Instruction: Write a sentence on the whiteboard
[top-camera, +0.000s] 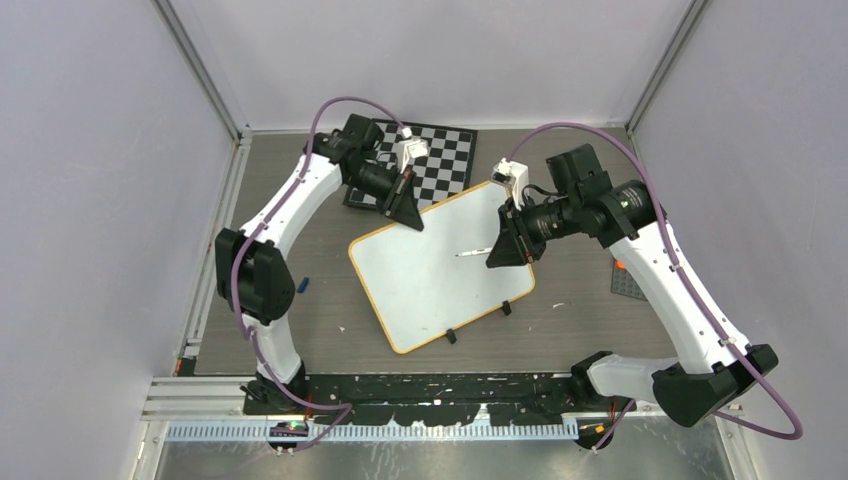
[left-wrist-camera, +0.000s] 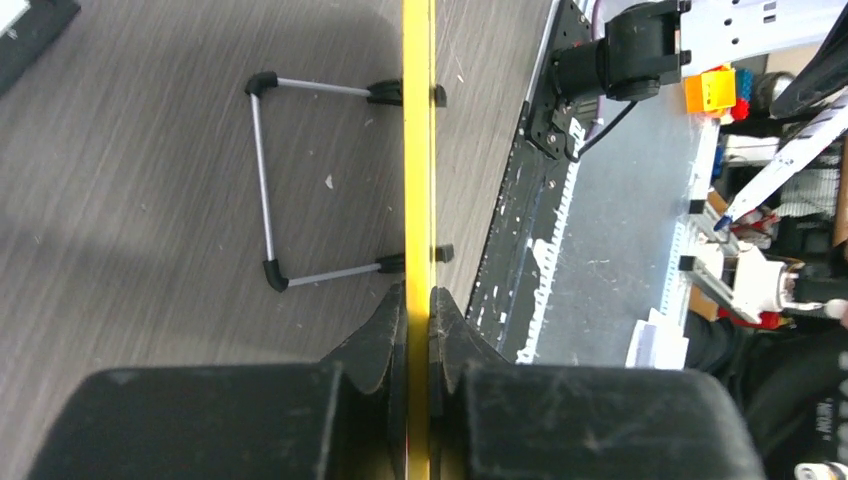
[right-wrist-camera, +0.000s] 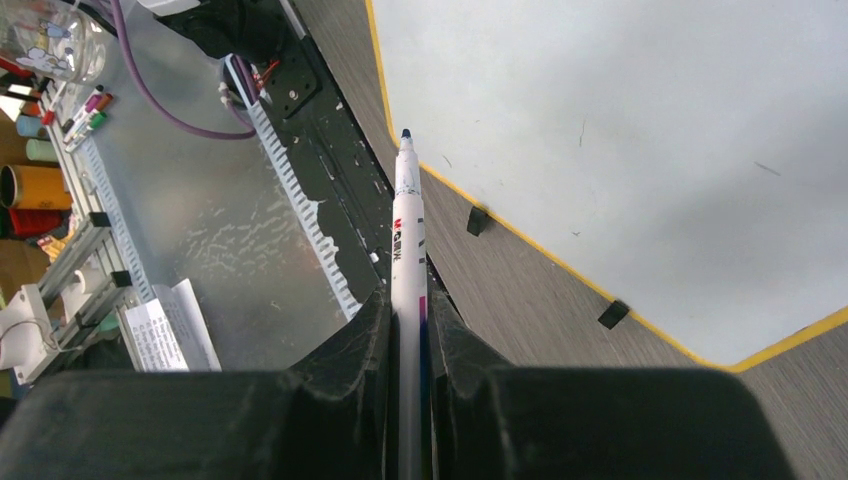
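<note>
The whiteboard (top-camera: 430, 280), white with an orange rim and two black clips on its near edge, is held up at an angle over the middle of the table. Its face looks blank. My left gripper (top-camera: 405, 213) is shut on the board's far rim. In the left wrist view the rim (left-wrist-camera: 418, 150) runs edge-on between the fingers (left-wrist-camera: 385, 330) of that gripper (left-wrist-camera: 419, 300). My right gripper (top-camera: 506, 250) is shut on a white marker (top-camera: 474, 252), uncapped, its dark tip over the board's right half. In the right wrist view the marker (right-wrist-camera: 408, 220) sticks out of the gripper (right-wrist-camera: 408, 300) beside the board (right-wrist-camera: 620, 120). I cannot tell whether the tip touches.
A black-and-white chessboard (top-camera: 440, 160) lies behind the whiteboard, under the left arm. A wire stand (left-wrist-camera: 265, 180) shows under the board. A small blue item (top-camera: 303, 285) lies at the left, and a grey piece with orange (top-camera: 626, 281) at the right. The black base rail (top-camera: 440, 390) runs along the near edge.
</note>
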